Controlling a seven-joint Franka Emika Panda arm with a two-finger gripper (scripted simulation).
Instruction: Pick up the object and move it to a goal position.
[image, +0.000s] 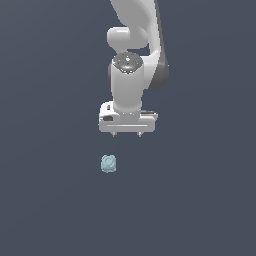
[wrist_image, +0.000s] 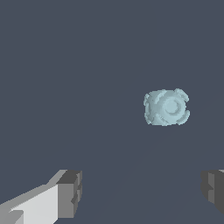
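Below centre in the exterior view, the object (image: 108, 163) lies apart from the gripper (image: 127, 134), jaws wide, empty. Risk: descending offset, one finger clips it and knocks it aside.

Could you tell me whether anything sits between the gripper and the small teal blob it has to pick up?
Nothing visible does. The gripper hangs open above the blob, which lies alone on the dark surface, offset toward the exterior view's left. The wrist view shows only bare surface between the fingers and the blob.
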